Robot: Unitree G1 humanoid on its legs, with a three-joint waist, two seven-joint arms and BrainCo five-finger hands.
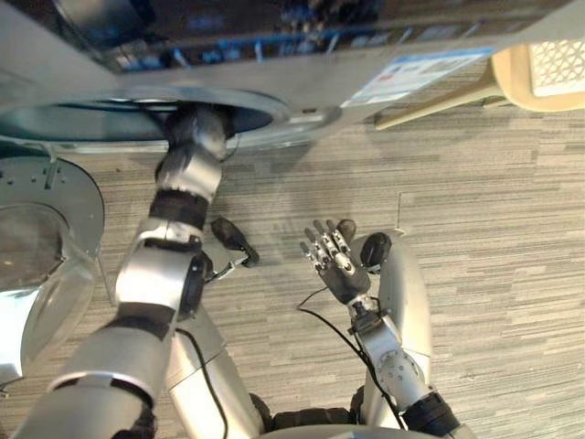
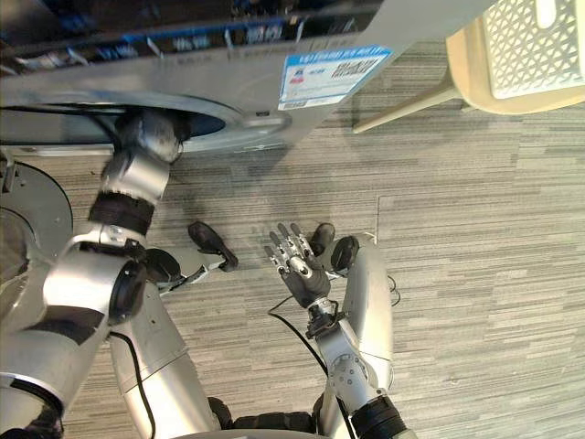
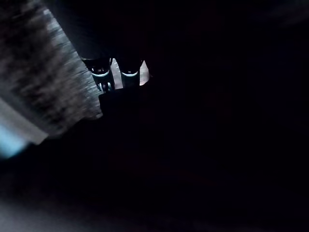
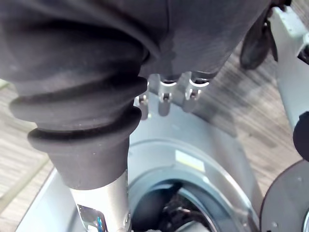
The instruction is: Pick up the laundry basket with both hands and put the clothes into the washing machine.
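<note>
Laundry basket (image 2: 539,55), white with a lattice wall, sits on a cream chair at far right, just right of the washing machine (image 1: 302,82), well apart from both hands. Neither hand holds it, so by my read the carry part is done and this is the loading step.

Clothes: too dark inside the drum opening (image 1: 137,114) to tell whether any lie there.

The left arm (image 1: 183,192) reaches far into that opening, probably to push or drop laundry deep in. The left robot hand (image 3: 129,73) shows as a few silver fingers in the dark of the left wrist view; cannot tell whether it is spread or curled, or whether it holds cloth.

The right robot hand (image 1: 334,256) is near, low and centre over the floor, fingers wide and straight, holding nothing. It looks parked out of the way while the left arm works.

The round door (image 1: 46,238) hangs swung out at left, clear of the arm's path.
</note>
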